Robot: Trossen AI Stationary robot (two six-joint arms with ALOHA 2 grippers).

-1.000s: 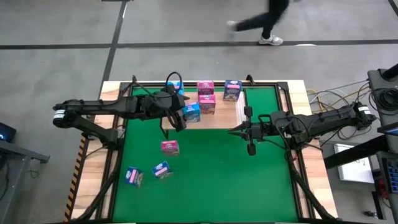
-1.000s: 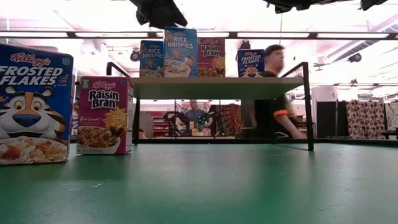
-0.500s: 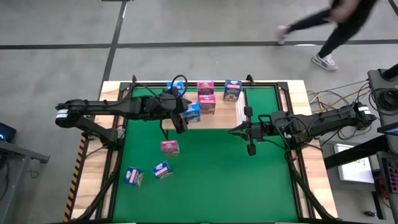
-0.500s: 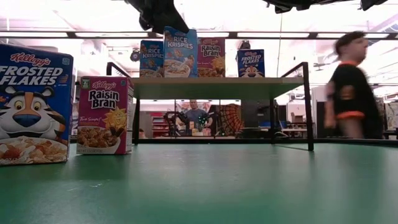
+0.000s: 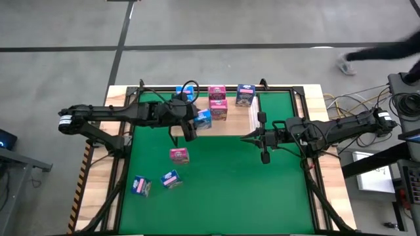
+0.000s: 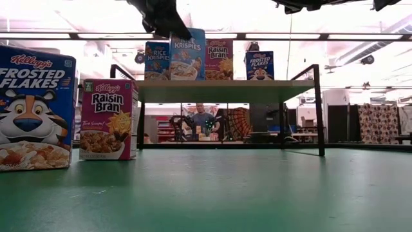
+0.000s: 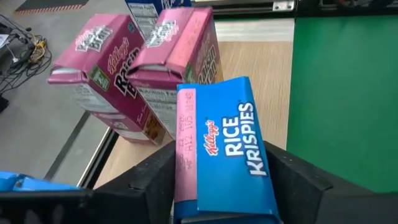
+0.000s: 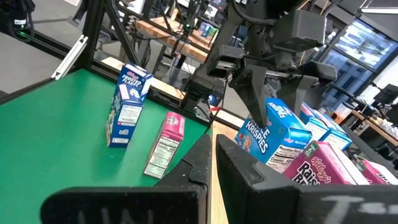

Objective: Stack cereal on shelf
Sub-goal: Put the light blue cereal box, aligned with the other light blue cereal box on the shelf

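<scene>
Left gripper (image 5: 190, 124) is clamped on a light blue Rice Krispies box (image 7: 222, 149), one dark finger on each side of it, holding it over the front edge of the shelf (image 5: 230, 124), the light-wood board at the far end of the green mat (image 5: 223, 183). Two pink Raisin Bran boxes (image 5: 217, 101) stand on the shelf just behind the held box, with a dark blue Frosted Flakes box (image 5: 245, 96) farther along the board toward the right arm and another light blue box (image 5: 184, 92) at the shelf's left rear corner. Right gripper (image 5: 245, 138) hovers just off the shelf's front edge over the mat, fingers closed together on nothing. Well in front of the shelf, a pink box (image 5: 178, 155) and two blue boxes (image 5: 156, 182) remain on the mat.
</scene>
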